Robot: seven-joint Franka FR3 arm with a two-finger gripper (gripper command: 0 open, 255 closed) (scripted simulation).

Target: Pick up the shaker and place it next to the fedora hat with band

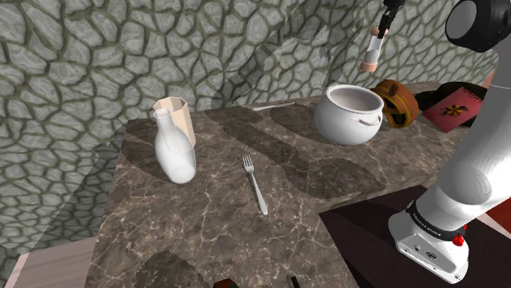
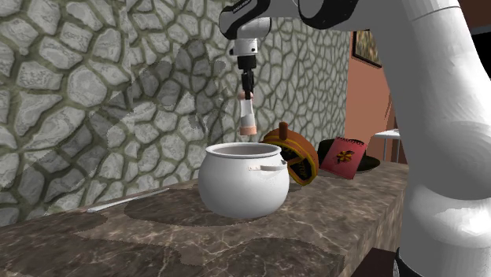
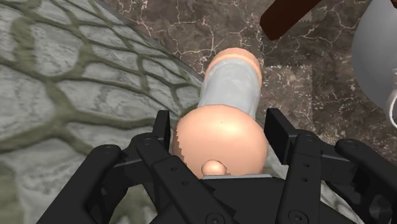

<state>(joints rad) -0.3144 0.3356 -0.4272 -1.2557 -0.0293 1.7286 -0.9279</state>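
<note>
The black gripper [image 3: 219,122] is clamped on the shaker [image 3: 232,83], one finger on each side of its peach upper cap. The shaker, a pale clear tube with a peach cap at each end, hangs from the fingertips high in the air, well clear of the marble table [image 1: 205,237]. Below the gripper stands a round white pot [image 2: 240,185] with small handles, open at the top. Just beside the pot, also below the gripper, an orange-brown carved pumpkin sits tilted. Past the pumpkin lies a red booklet [image 1: 452,106] with a flower on it, propped on something black. Farther from the gripper, a fork [image 1: 255,184] lies flat on the table. Farthest off stands a white bottle [image 1: 174,151], with a beige container [image 1: 178,114] right behind it, near the stone wall [image 1: 123,57].
</note>
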